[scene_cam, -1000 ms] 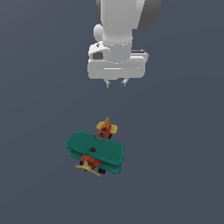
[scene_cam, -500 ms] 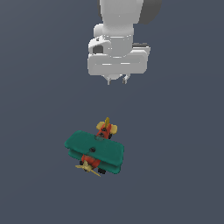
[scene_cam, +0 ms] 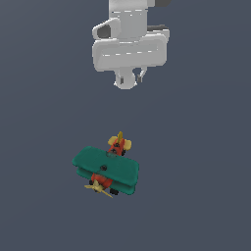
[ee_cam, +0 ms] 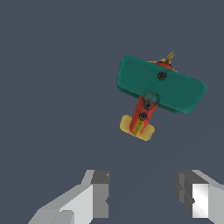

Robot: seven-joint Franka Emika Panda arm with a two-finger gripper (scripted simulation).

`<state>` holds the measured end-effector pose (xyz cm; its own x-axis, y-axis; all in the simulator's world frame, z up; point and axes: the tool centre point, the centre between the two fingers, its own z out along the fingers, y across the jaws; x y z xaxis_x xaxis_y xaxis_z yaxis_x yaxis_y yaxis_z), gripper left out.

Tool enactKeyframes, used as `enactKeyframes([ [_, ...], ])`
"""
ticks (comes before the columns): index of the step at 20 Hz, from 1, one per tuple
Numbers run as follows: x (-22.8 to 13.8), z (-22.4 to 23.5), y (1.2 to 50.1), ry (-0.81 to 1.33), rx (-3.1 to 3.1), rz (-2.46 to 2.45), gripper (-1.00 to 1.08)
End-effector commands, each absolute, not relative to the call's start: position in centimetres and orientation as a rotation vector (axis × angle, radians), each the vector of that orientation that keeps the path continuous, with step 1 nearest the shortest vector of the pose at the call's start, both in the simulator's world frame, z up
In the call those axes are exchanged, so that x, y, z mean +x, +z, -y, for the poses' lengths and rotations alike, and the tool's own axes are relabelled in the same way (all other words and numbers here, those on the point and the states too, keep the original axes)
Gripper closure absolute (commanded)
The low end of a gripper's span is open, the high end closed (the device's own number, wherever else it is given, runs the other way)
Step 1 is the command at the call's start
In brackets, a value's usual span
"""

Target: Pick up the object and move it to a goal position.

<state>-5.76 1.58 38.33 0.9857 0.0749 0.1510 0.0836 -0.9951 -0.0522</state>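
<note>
- The white and grey two-fingered tool [scene_cam: 130, 78] hangs above the scene on the white arm; in the wrist view its fingers [ee_cam: 99, 192] stand well apart with nothing between them.
- The flat dark slate-grey counter [scene_cam: 44, 98] fills both views.
- The small toy biplane [scene_cam: 106, 169], with teal-green wings, a red body, a tan propeller and a yellow tail, rests upright on the counter, well apart from the tool and below it in the exterior view.
- Its propeller [scene_cam: 99, 188] points toward the exterior view's lower edge; its yellow tail [ee_cam: 137, 127] faces the tool.
</note>
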Motion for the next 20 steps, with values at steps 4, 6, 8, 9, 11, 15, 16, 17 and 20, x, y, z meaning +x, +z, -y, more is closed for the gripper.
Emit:
enactKeyframes([
  [4,-5.5,-1.1,42.4,-0.365,-3.020,0.150,-0.20],
  [6,-5.5,-0.9,44.0,-0.414,-2.997,0.161,-0.20],
  [8,-5.5,-0.7,45.5,-0.463,-2.973,0.171,-0.20],
  [9,-5.5,-0.5,46.2,-0.487,-2.960,0.176,-0.20],
  [11,-5.6,-0.2,47.7,-0.535,-2.934,0.185,-0.20],
  [15,-5.8,0.5,50.6,-0.627,-2.877,0.202,-0.20],
  [16,-5.9,0.7,51.4,-0.649,-2.862,0.207,-0.20],
  [17,-6.0,0.9,52.1,-0.672,-2.847,0.210,-0.20],
  [20,-6.2,1.6,54.1,-0.736,-2.800,0.221,-0.20],
])
